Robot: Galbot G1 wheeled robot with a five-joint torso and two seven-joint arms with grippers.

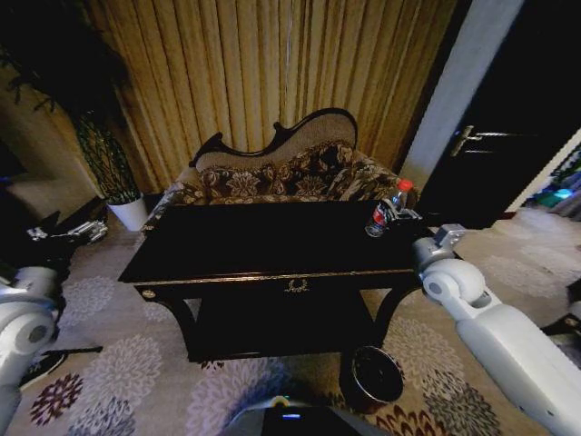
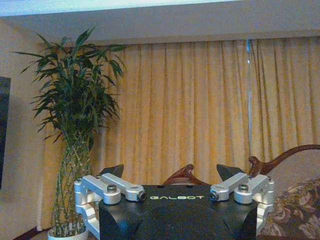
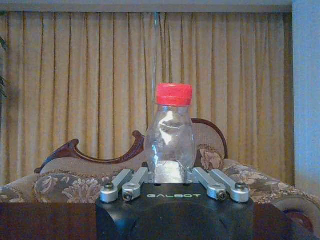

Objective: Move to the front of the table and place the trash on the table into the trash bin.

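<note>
Bottle (image 3: 169, 137) upright between fingers of my right gripper (image 3: 170, 181), pinched around the middle, at table's (image 1: 236, 259) right rear corner. Trash bin (image 1: 372, 375) on floor below. Left gripper (image 2: 171, 172) spread, parked left.

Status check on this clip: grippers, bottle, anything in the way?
Right gripper shut on the bottle at the table's far right corner. Left gripper open, parked off the table's left. Trash bin on the floor below, path unobstructed.
</note>
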